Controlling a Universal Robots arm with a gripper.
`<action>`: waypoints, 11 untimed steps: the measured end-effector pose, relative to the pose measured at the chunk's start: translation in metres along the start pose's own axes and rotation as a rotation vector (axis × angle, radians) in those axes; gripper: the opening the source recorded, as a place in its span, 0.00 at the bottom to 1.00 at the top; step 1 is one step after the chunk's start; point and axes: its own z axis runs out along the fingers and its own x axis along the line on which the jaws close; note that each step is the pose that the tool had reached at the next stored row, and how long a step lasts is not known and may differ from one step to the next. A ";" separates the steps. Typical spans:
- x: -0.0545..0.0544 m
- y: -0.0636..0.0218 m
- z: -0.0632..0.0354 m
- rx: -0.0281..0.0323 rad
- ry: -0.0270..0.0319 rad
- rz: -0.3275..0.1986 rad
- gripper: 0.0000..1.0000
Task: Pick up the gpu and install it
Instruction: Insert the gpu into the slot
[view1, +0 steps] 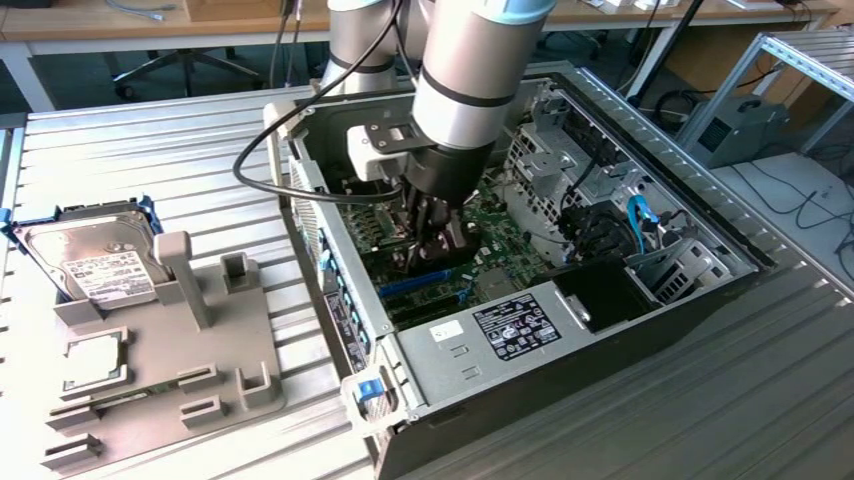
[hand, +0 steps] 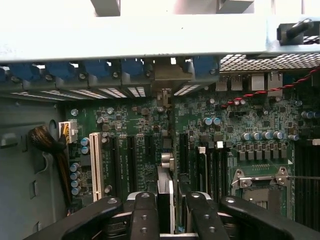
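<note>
- The arm reaches down into the open computer case (view1: 694, 215), which lies on its side on the ribbed metal bench (view1: 160, 170).
- The hand (view1: 434, 235) is low inside the case, just above the green motherboard (view1: 514, 245).
- In the wrist view the hand (hand: 167, 212) has its black fingers (hand: 145, 215) closed on the gpu (hand: 165, 200), seen edge-on as a thin dark card standing upright between them.
- The gpu's far end carries a silver metal part that points toward the rear wall of the case, in line with the expansion openings and blue clips (hand: 132, 67) there.
- The card hangs over the row of dark expansion slots (hand: 131, 165) on the motherboard; whether its lower edge is touching a slot cannot be told.
- A white slot (hand: 95, 165) lies to one side of the dark ones, well apart from the card.
- The CPU socket (hand: 260, 182) sits open on the board beside the slots.
- In the exterior view the power supply (view1: 514, 330) with its label fills the near corner of the case.
- On the exterior view's left, a grey fixture (view1: 160, 370) rests on the bench, and a hard drive (view1: 87, 250) with a white label stands at its far end.
</note>
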 end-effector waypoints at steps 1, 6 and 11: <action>-0.001 0.0000 0.0001 0.0000 0.0001 0.000 0.27; -0.002 0.0000 0.0016 0.0002 0.0000 0.002 0.27; -0.001 0.0001 0.0050 0.0003 -0.0001 0.010 0.27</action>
